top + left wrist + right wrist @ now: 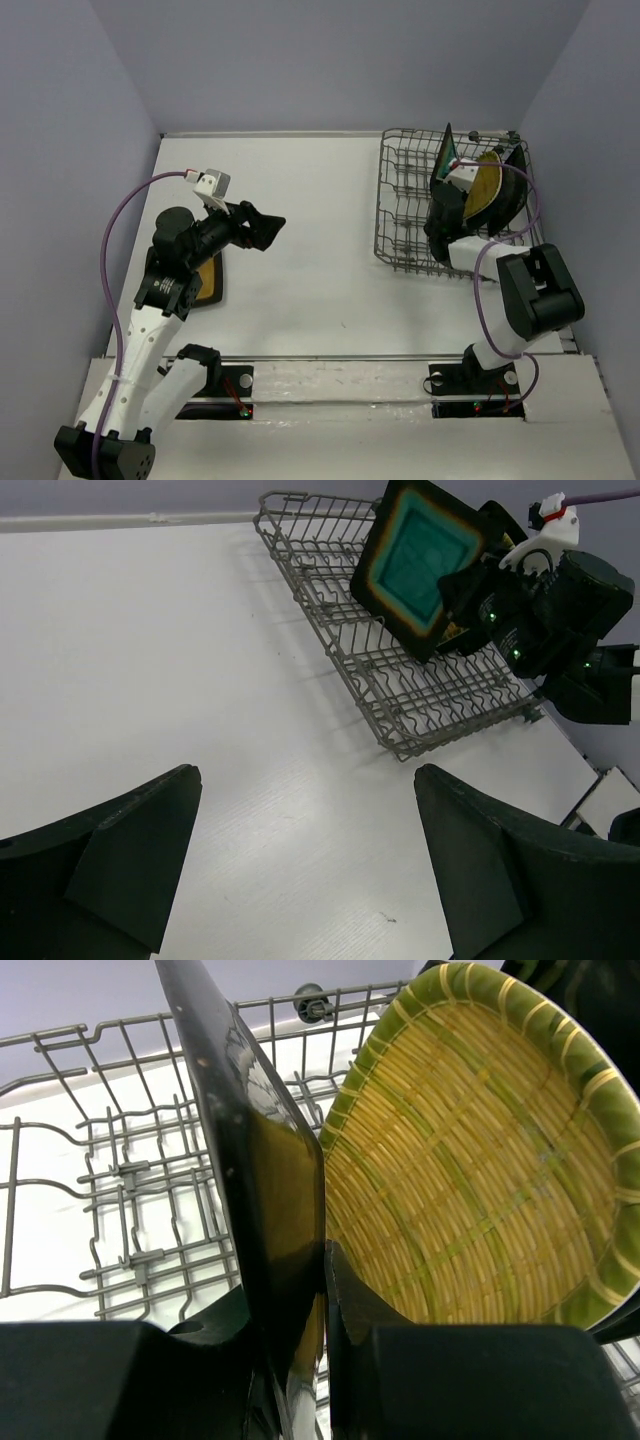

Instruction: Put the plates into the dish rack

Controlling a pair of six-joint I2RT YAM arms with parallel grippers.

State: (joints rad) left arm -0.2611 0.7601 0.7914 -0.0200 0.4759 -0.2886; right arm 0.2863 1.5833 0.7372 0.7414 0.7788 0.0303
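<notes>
Loading partway: one plate in hand, one left on the table

My right pincer [290, 1310] pinches the teal-centred plate [420, 565] on edge above the dish rack [400, 200], beside the racked yellow ribbed plate [470, 1160]. The mustard plate [210, 278] lies on the table [300, 220] (left pincer [305, 780] gapes, empty).

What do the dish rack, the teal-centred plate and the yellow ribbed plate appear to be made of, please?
Dish rack: thin grey metal wire, dull finish. Teal-centred plate: probably glazed ceramic; its dark back is glossy and mirrors light. Yellow ribbed plate: looks like woven straw with a green rim, though possibly moulded; unclear.
</notes>
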